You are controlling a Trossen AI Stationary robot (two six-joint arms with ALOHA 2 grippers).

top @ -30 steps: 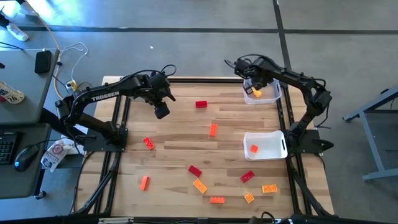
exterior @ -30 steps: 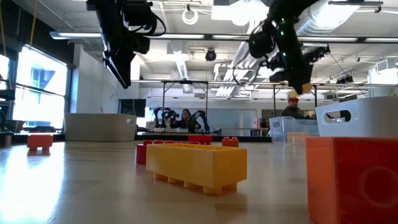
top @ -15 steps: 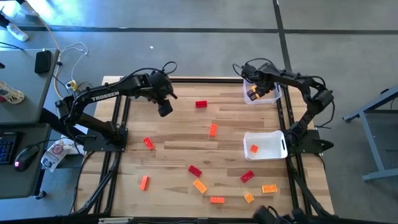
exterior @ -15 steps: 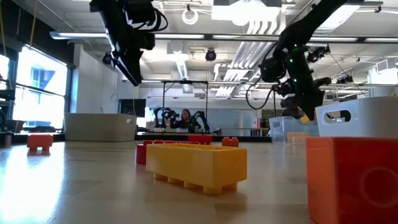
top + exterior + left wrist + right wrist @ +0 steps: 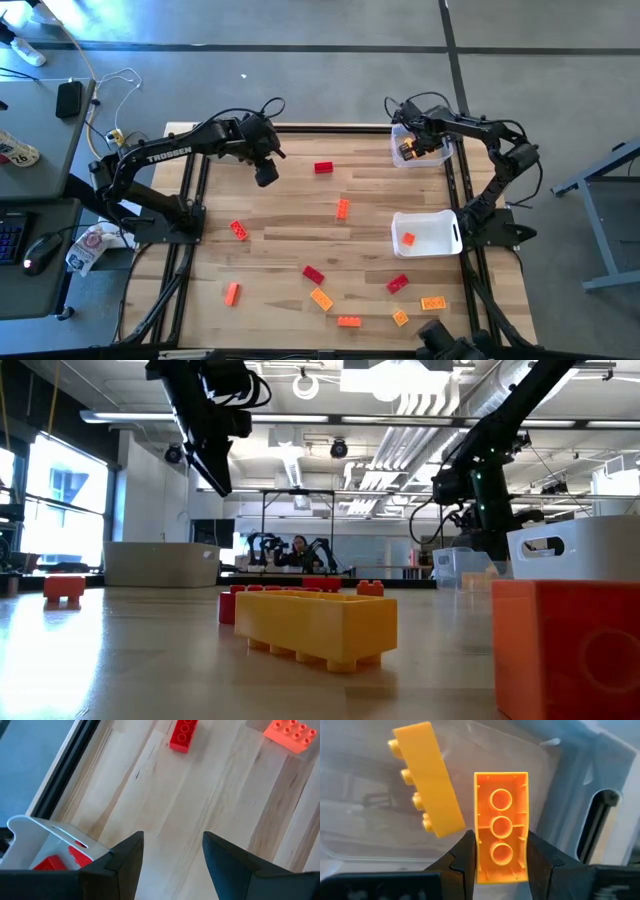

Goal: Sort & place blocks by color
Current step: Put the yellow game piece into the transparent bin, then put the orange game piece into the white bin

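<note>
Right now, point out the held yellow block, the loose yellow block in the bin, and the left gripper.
held yellow block (image 5: 501, 840): right wrist view, hollow underside.
loose yellow block (image 5: 427, 777): right wrist view, smooth side face.
left gripper (image 5: 172, 860): left wrist view, midway between fingertips.

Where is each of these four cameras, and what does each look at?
High: overhead, straight down on table and both arms.
Low: table height, level past a yellow block, arms above.
Left wrist: open left hand over wood, red block.
Right wrist: right hand holding yellow brick in clear bin; high view shares the bin.
</note>
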